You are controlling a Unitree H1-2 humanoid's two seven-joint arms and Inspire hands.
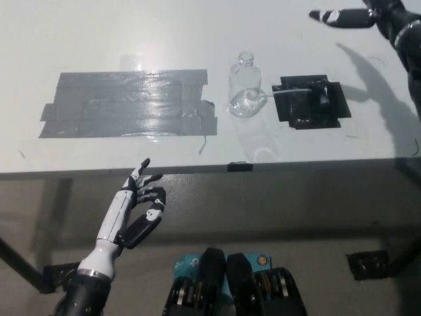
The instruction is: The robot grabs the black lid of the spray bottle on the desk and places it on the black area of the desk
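Note:
The black spray lid (320, 91) lies on the small black patch (309, 102) at the desk's right, its thin white tube pointing left toward the bottle. The clear bottle (244, 85) stands upright and uncapped just left of that patch. My black right hand (348, 16) hovers high above the desk's far right, fingers spread, open and holding nothing, well clear of the lid. My white left hand (139, 204) hangs below the desk's front edge at the lower left, open.
A large grey tape rectangle (128, 104) covers the desk's left half. The desk's front edge (238, 167) runs across the middle of the view, with floor and a desk leg below it.

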